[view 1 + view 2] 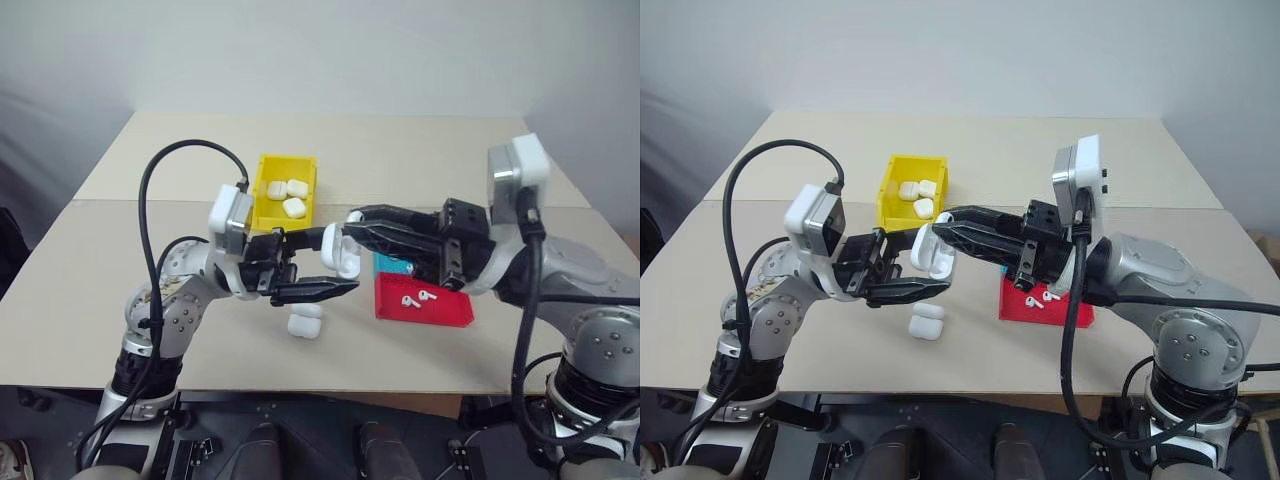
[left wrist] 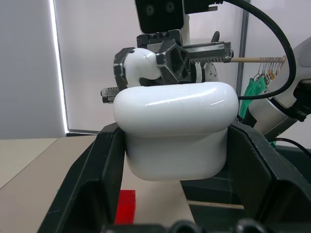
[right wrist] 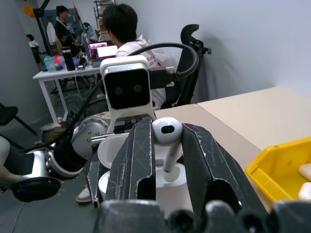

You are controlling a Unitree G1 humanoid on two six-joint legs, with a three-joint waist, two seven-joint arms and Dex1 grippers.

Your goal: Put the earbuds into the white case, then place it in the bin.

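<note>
Earbud (image 3: pixel 166 133), glossy white, short-stemmed

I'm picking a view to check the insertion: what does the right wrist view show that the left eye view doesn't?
Right wrist only: people at desks behind, and the open case's earbud sockets. Left eye only: the flat red plastic tray holding loose earbuds, and a spare white case on the table. Both: the tiny glossy white earbud pinched in the right end effector, above the glossy white hinged case, and the yellow plastic bin.

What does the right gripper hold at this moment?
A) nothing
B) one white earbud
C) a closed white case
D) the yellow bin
B: the right gripper pinches one earbud between its fingers, just above the open white case held in the left gripper.
</note>
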